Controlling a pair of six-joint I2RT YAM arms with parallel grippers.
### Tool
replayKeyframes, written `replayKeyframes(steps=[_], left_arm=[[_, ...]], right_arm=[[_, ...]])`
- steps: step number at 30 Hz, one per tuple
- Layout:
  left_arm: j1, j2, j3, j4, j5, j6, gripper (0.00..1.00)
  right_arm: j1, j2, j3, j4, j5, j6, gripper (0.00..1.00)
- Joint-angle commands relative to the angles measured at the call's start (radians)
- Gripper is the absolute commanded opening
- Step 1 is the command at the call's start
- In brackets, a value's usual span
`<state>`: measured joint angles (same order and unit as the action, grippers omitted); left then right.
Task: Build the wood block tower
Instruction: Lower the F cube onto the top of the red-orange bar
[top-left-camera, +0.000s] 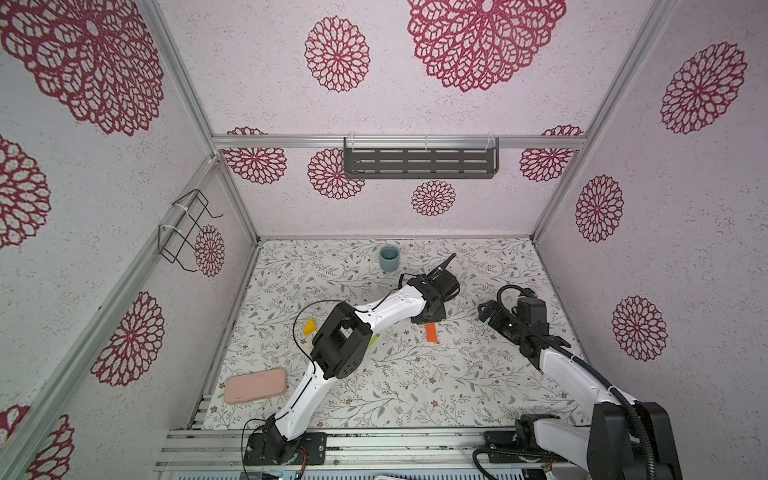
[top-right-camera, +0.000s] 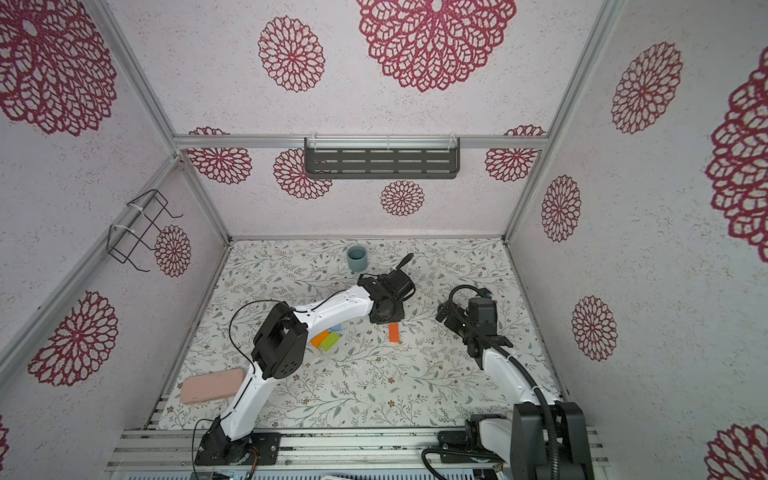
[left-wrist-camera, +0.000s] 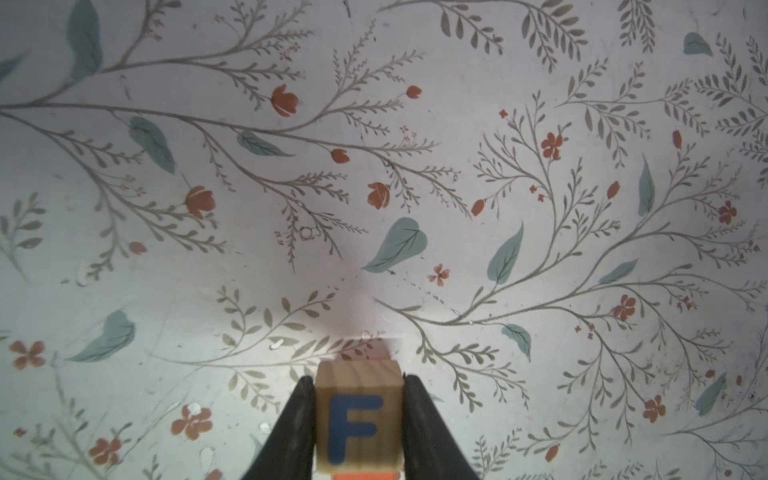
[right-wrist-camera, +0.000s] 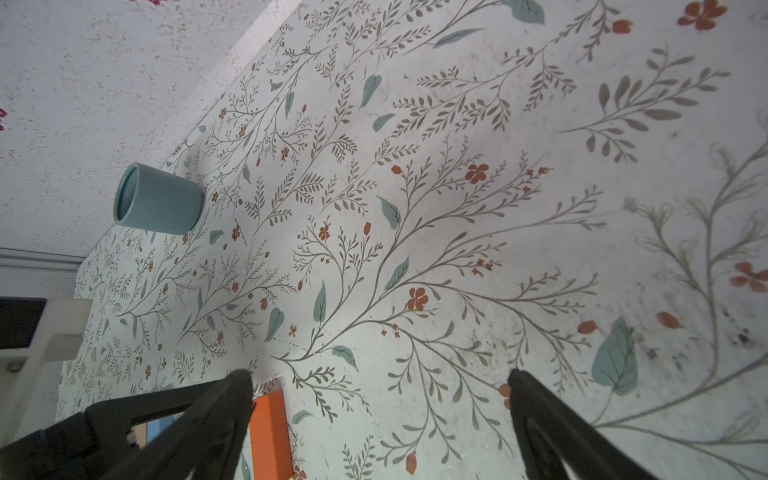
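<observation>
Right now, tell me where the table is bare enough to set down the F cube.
Barest: the front of the table, between the pink case and the right arm's base; also the back corner left of the cup. Crowded: mid-table under the left arm, around yellow wedge, green block, red-orange block.

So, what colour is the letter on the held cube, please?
Blue, an F on the letter cube; clearest in the left wrist view.

We see pale, grained wood on the letter cube (left-wrist-camera: 359, 415) in the matt black plastic left gripper (left-wrist-camera: 358, 377); ahead of it the table (left-wrist-camera: 457, 124) looks smooth, printed, scuffed.
</observation>
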<state>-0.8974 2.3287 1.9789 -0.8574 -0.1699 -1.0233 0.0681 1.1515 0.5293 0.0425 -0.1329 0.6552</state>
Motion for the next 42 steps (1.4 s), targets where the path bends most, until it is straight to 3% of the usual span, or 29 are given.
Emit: replayKeyframes(steps=[1, 17, 42], left_arm=[[-0.019, 0.024, 0.021, -0.012, -0.013, -0.03, 0.29], [-0.023, 0.01, -0.003, -0.044, -0.053, -0.04, 0.31], [-0.024, 0.053, 0.004, -0.025, -0.021, -0.053, 0.32]], right_arm=[[-0.005, -0.026, -0.005, 0.027, -0.001, -0.005, 0.99], [-0.004, -0.014, -0.007, 0.026, -0.007, -0.005, 0.99], [-0.005, -0.009, -0.011, 0.029, -0.006, -0.009, 0.99]])
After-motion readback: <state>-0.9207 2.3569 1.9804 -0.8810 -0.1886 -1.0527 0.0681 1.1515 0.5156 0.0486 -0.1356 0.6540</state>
